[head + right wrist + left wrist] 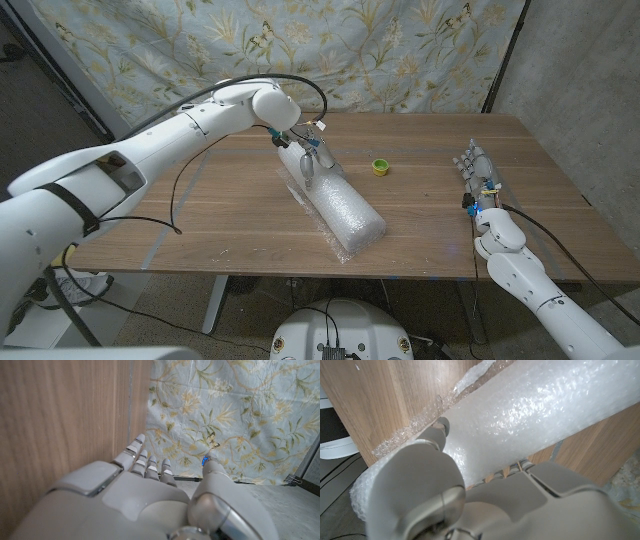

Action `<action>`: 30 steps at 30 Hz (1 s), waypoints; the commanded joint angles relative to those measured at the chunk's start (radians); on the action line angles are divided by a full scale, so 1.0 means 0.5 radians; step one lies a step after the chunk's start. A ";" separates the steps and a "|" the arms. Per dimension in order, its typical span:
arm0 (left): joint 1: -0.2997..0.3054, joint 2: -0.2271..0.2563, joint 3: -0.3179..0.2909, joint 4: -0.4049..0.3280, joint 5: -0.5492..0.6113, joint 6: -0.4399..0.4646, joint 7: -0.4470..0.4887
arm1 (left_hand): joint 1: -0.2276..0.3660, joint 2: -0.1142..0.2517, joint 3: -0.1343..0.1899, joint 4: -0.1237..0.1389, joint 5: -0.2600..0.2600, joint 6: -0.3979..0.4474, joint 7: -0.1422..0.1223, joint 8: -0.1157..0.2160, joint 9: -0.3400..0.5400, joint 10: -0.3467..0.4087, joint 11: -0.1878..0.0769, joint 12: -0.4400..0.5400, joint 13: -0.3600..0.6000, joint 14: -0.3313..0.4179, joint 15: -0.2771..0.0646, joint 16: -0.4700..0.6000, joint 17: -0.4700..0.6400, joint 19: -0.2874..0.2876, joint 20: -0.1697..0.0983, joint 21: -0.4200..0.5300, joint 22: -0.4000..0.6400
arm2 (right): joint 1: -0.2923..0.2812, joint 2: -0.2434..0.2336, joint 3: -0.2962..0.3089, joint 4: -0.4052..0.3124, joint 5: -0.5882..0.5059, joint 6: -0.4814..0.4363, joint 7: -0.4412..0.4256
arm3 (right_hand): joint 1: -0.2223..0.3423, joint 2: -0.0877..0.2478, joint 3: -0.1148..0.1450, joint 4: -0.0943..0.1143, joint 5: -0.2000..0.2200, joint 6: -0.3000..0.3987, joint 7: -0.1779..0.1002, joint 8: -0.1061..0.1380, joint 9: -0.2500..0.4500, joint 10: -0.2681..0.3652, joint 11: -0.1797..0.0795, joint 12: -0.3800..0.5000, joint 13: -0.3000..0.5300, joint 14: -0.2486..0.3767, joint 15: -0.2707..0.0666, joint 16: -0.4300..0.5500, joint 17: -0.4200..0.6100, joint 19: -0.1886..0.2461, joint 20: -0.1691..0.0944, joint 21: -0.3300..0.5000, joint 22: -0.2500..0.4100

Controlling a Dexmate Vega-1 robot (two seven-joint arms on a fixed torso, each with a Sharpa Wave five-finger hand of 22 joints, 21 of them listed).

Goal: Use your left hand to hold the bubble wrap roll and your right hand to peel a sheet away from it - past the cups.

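Left hand (308, 160) is open around the bubble wrap roll (340, 205) at its far end, mid-counter (430, 215).
A small yellow-green cup (380, 167) sits just right of the roll; the right hand (476, 178), fingers apart and holding nothing, stands well apart near the counter's right edge.

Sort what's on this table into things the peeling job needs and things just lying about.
Needed for the job:
- white bubble wrap roll, lying on the wooden table
- left hand, at the roll's far end
- right hand, waiting open, apart from the roll

Lying about:
- small yellow-green ring-shaped object beside the roll
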 commanded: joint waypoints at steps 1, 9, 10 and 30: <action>0.067 0.025 -0.041 -0.072 -0.002 0.056 -0.018 | -0.008 0.011 -0.009 0.000 -0.009 -0.751 0.002 0.003 0.004 -0.632 -0.002 0.006 0.003 -0.407 0.015 0.015 0.008 -0.161 -0.006 0.007 0.009 | -0.018 -0.002 0.004 -0.014 0.009 -0.016 -0.014 | -0.017 0.006 0.007 0.003 -0.006 -0.011 0.004 -0.005 0.006 -0.017 0.011 0.000 0.004 -0.008 0.013 0.005 0.010 -0.001 0.002 0.010 0.003; 0.092 0.030 -0.038 -0.073 0.033 0.067 0.008 | -0.013 0.012 -0.018 0.001 -0.012 -0.749 0.000 0.000 0.004 -0.617 -0.007 0.013 0.004 -0.390 0.013 0.015 0.009 -0.120 -0.015 0.020 0.010 | -0.023 0.000 0.004 -0.017 0.004 -0.024 -0.032 | -0.017 0.007 0.008 0.003 -0.006 -0.013 0.001 -0.005 0.006 -0.020 0.012 0.000 0.004 -0.009 0.014 0.006 0.010 -0.002 0.004 0.010 0.003; 0.096 0.032 -0.038 -0.073 0.037 0.067 0.015 | -0.014 0.012 -0.020 0.001 -0.013 -0.747 0.003 0.001 0.004 -0.605 -0.009 0.018 0.004 -0.381 0.012 0.017 0.009 -0.106 -0.015 0.024 0.011 | -0.023 0.001 0.004 -0.016 0.004 -0.024 -0.034 | -0.017 0.007 0.008 0.003 -0.006 -0.013 0.000 -0.004 0.006 -0.020 0.013 0.001 0.004 -0.009 0.015 0.006 0.010 -0.002 0.004 0.010 0.003; 0.264 0.098 -0.105 -0.158 0.176 0.159 0.271 | -0.011 -0.006 -0.054 -0.012 -0.035 -0.603 -0.028 0.030 0.003 -0.414 -0.047 0.100 0.017 -0.204 -0.036 0.053 0.016 0.049 -0.035 0.062 0.019 | -0.034 -0.002 0.012 0.001 0.014 -0.040 -0.042 | -0.018 0.008 0.011 0.004 -0.005 -0.028 -0.012 -0.005 0.006 -0.030 0.012 0.002 0.004 -0.011 0.019 0.009 0.011 -0.004 0.008 0.012 0.003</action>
